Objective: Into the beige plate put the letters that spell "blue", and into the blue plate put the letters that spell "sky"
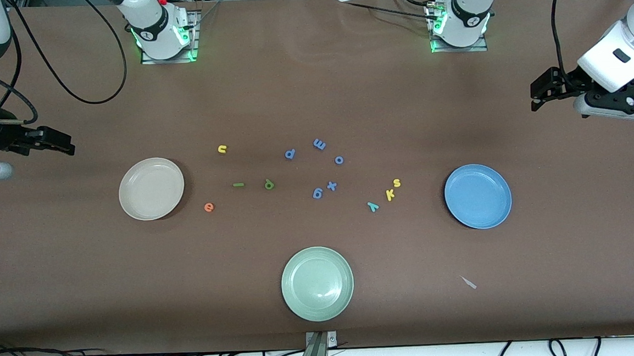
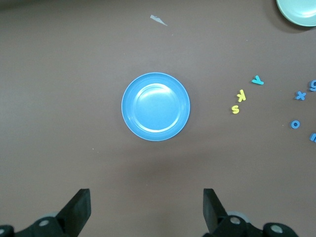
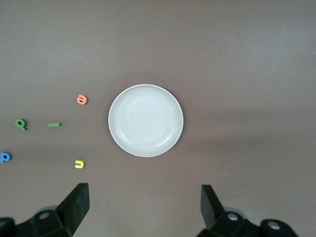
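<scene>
The beige plate lies empty toward the right arm's end of the table. Beside it lie the orange "e", green "l", olive "b" and yellow "u". The blue plate lies empty toward the left arm's end, with the yellow "s", yellow "k" and teal "y" beside it. My right gripper hangs open and empty over bare table near the beige plate. Near the blue plate, my left gripper also hangs open and empty.
A pale green plate sits nearest the front camera, midway along the table. Several blue-purple letters are scattered between the two letter groups. A small pale scrap lies nearer the camera than the blue plate.
</scene>
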You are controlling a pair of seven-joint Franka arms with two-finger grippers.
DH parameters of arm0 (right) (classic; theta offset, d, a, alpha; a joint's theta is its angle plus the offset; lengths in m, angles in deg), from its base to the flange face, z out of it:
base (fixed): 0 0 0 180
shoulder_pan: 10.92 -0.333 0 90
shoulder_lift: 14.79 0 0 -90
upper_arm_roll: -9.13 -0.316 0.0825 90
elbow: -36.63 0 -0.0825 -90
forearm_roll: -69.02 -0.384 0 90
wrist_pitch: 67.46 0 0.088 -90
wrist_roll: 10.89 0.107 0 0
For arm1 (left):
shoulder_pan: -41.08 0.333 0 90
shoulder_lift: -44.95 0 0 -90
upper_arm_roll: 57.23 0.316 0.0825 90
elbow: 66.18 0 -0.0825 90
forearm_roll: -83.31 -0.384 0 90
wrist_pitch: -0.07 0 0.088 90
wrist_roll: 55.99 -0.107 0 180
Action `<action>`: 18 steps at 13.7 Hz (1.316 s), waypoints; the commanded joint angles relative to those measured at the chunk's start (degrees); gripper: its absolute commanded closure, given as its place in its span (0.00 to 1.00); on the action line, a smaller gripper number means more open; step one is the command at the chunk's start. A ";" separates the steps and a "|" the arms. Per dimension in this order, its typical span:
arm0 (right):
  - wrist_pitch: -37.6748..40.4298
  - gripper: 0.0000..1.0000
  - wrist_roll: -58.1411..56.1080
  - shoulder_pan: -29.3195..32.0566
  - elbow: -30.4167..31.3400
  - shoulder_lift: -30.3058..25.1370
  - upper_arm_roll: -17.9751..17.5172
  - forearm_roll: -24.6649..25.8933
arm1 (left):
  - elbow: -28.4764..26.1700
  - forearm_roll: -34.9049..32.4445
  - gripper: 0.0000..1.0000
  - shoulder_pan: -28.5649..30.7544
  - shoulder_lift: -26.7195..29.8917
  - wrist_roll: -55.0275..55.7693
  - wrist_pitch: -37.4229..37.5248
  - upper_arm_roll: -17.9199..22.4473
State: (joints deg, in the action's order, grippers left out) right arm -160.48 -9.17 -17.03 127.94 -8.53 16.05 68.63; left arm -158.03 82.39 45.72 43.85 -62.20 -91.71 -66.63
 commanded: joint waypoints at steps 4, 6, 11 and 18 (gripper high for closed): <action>-0.06 0.00 0.47 -0.22 0.71 -0.81 0.12 0.12 | 0.18 1.09 0.00 1.42 0.40 0.14 1.25 -0.61; -0.06 0.00 0.56 -0.22 0.71 -0.81 0.12 0.12 | 0.09 1.09 0.00 1.42 0.57 0.14 1.42 -0.61; -0.06 0.00 0.56 -0.22 0.71 -0.81 0.03 0.12 | 0.18 1.09 0.00 1.51 0.40 0.14 1.60 -0.35; -0.59 0.00 1.00 -0.48 0.80 -0.63 -0.06 0.04 | 1.14 3.37 0.00 0.55 -3.71 -0.56 1.69 -0.61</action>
State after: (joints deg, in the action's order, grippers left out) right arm -160.52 -8.91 -17.23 127.95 -8.53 15.94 68.63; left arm -158.14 84.29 46.67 43.12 -62.03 -90.58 -67.07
